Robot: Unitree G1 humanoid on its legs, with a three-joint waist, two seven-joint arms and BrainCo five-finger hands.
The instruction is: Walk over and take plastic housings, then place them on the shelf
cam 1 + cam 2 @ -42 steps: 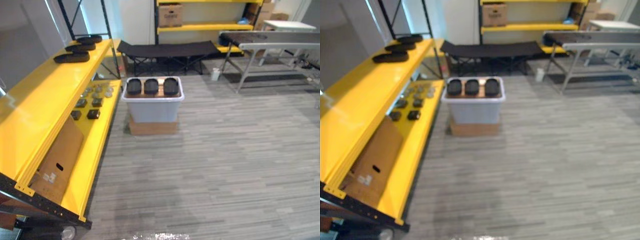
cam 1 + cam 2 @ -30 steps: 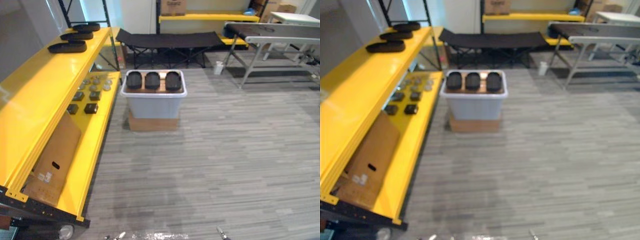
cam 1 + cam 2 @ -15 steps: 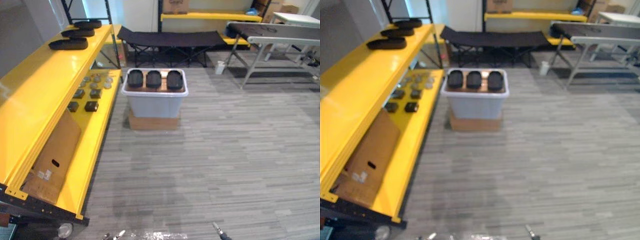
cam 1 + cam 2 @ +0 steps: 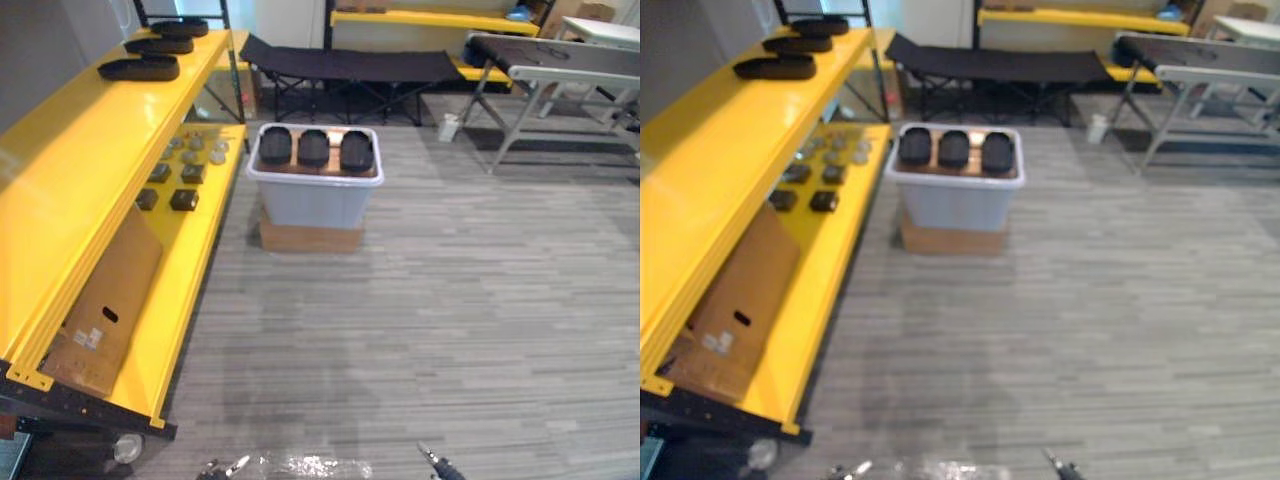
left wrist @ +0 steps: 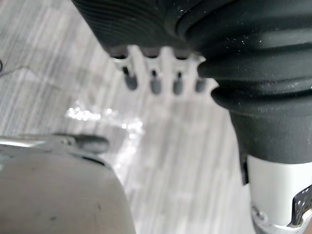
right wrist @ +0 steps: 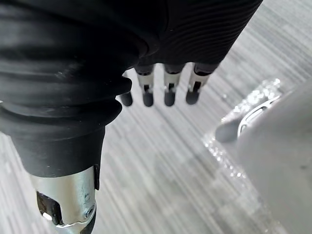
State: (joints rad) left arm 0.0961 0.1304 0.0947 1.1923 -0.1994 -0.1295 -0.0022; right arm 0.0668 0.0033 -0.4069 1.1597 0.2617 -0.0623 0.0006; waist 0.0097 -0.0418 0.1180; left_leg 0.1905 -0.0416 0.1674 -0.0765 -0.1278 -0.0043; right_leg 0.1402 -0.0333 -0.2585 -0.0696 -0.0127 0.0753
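The yellow shelf (image 4: 90, 170) runs from 8 to 11 o'clock. On its top deck at 11 o'clock lie 3 black shelved housings (image 4: 140, 68), and a cardboard box (image 4: 100, 310) leans on the lower deck at 8 o'clock. At 12 o'clock a pale bin (image 4: 315, 200) sits on a flat carton (image 4: 310, 238) on the grey floor (image 4: 450, 300), carrying 3 plastic housings (image 4: 314, 147) in a row. The left hand (image 5: 155, 80) and right hand (image 6: 168, 90) hang above the floor at 6 o'clock, fingers straight and relaxed, holding nothing.

Camera seemingly nearer the bin (image 4: 314, 205); left hand (image 4: 228, 467) and right hand (image 4: 436, 462) appeared.
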